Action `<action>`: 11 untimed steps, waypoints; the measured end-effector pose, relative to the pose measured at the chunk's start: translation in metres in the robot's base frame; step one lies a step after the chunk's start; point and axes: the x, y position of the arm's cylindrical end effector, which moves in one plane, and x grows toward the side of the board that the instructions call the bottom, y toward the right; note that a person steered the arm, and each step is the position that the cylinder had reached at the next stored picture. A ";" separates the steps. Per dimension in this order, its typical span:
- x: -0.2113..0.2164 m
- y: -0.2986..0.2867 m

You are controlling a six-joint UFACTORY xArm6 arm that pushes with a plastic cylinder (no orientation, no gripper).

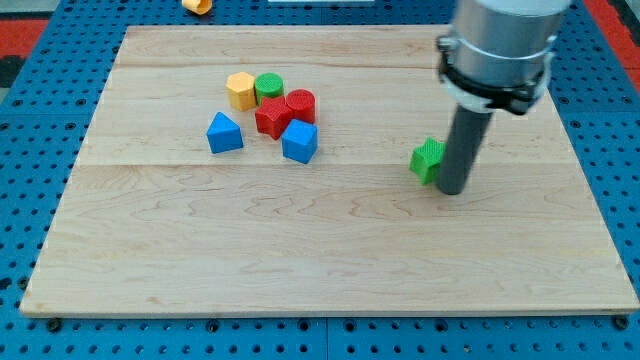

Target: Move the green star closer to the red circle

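The green star [427,159] lies right of the board's middle, partly hidden by my rod. My tip [452,190] rests on the board touching the star's right side. The red circle [301,104] stands in a cluster at the upper left, well to the left of the star.
In the cluster with the red circle are a yellow hexagon [240,90], a green circle [269,86], a red star [272,118], a blue cube [299,141] and a blue triangle [223,133]. The wooden board [330,250] sits on a blue pegboard. A yellow object [197,5] lies off the board at the top.
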 end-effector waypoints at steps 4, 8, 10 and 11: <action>-0.008 -0.104; -0.016 -0.203; -0.029 -0.144; -0.044 -0.148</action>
